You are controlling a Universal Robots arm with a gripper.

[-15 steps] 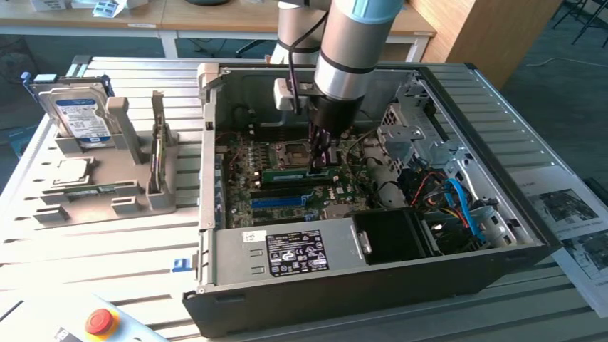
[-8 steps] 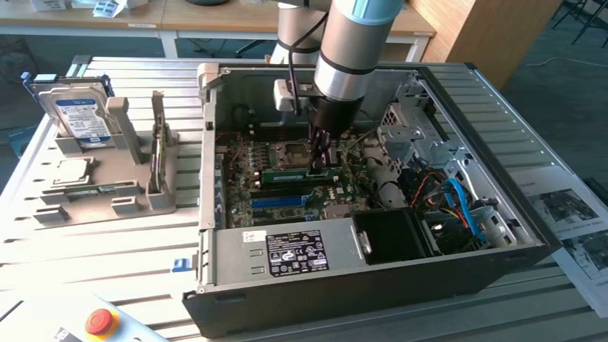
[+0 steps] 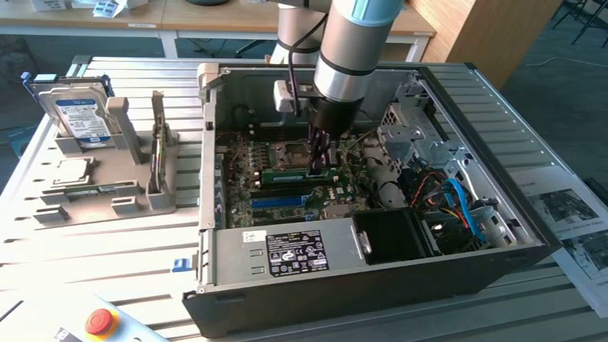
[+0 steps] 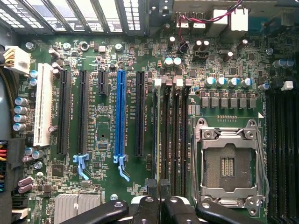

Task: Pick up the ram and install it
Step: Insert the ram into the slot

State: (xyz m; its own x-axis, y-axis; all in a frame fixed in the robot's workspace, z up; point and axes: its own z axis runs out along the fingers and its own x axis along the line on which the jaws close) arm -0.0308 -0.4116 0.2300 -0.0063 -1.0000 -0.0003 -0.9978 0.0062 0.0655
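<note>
The ram, a thin green stick, stands on edge across the motherboard inside the open computer case. My gripper reaches straight down into the case and is shut on the ram's upper edge. In the wrist view my gripper has its fingertips close together over the row of black memory slots, beside the empty processor socket. A second green stick stands upright in the grey holder on the exterior view's left.
The holder also carries a silver hard drive and a square processor chip. A power supply fills the case's near side, with cables and drive cages on the exterior view's right. A red stop button sits near the front.
</note>
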